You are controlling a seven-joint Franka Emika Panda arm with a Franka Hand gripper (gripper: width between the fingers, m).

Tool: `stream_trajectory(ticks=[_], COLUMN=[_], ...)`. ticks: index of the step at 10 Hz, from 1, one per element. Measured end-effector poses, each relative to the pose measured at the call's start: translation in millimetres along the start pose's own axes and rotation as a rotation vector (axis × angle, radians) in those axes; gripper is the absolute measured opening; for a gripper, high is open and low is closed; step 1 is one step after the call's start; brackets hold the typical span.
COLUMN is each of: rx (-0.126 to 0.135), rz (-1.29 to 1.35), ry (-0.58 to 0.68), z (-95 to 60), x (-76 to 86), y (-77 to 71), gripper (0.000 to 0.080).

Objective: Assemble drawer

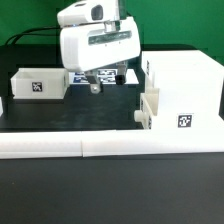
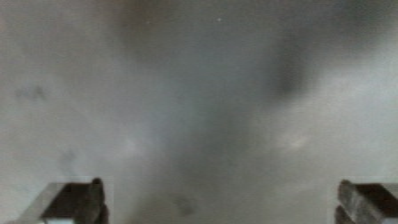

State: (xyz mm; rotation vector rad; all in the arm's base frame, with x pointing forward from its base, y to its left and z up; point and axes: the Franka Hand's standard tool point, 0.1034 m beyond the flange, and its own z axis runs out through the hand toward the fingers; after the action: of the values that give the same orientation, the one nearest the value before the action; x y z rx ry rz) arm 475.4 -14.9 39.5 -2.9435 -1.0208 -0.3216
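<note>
In the exterior view the gripper hangs with the drawer apart from its fingers toward the exterior view's left, the case toward the right. In the wrist view the fingers stand wide apart, empty (only blurred grey between). The drawer looks light, stiff and slick; a thin wall should suit a pinch.

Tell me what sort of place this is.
Probably a robotics lab bench: a black table with a white rail along its near edge, a white drawer box bearing a marker tag, and a robot gripper, open, above the table.
</note>
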Motion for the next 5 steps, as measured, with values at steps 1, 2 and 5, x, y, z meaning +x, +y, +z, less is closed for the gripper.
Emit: stream_trajectory(ticks=[1,2,5], rx=[-0.009,-0.021,-0.019], rz=[0.136,0.236,0.426], ry=[0.000,0.007,0.005], z=[-5.8,-9.4,-9.2], x=[-7.8,-14.1,-16.0], y=[-5.5,-13.7,-16.5], gripper=[0.0649,0.0649,0.0649])
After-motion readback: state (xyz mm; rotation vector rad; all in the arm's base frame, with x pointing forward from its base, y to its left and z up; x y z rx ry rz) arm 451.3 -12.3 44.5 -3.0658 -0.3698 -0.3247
